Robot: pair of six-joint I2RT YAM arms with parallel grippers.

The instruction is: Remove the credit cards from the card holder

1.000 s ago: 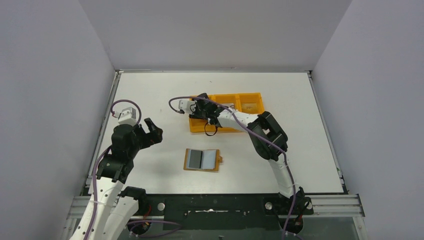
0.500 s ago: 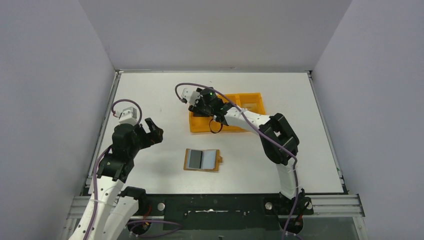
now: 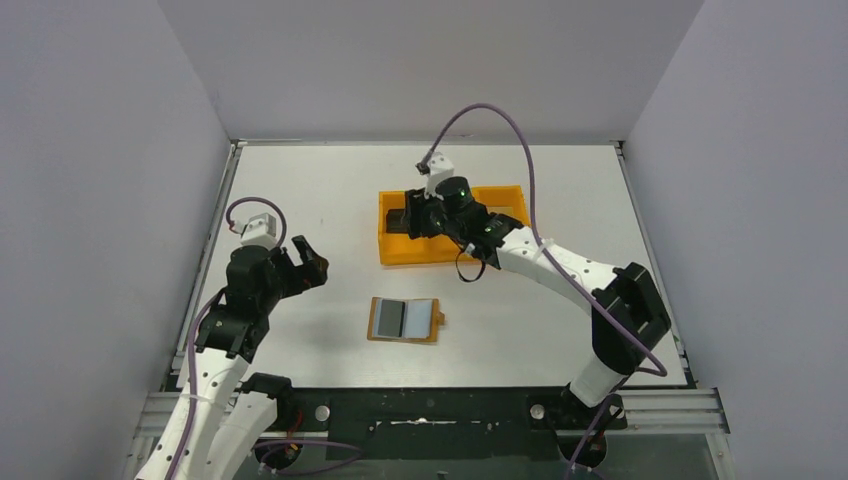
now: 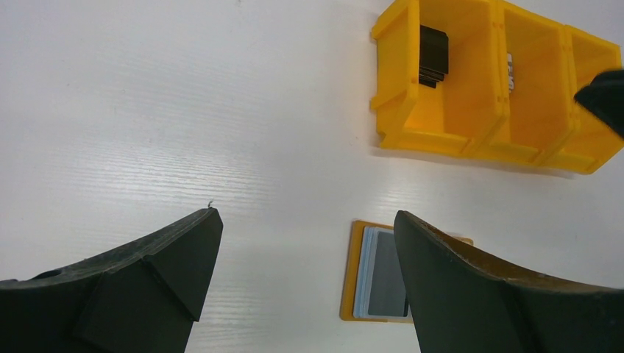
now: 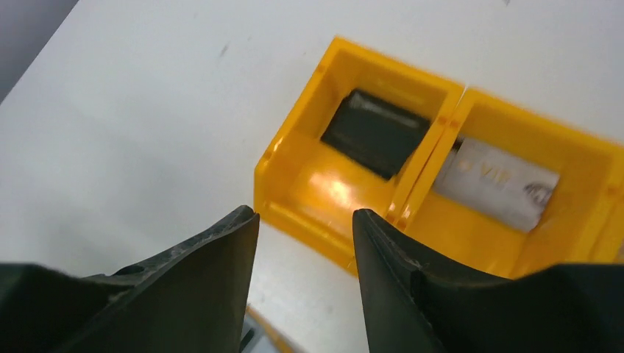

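Between cards, the right gripper [image 5: 305, 217] and left gripper [image 4: 307, 215] hang spread, empty; next comes pinching the grey-blue card [image 4: 379, 276] in the card holder [image 4: 349, 272].

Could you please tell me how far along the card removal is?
Done: a dark card and a silvery card lie in separate compartments of the orange tray. In hand: nothing; the right gripper hovers open over the tray, the left gripper open too. Left: at least one grey-blue card sits in the open card holder.
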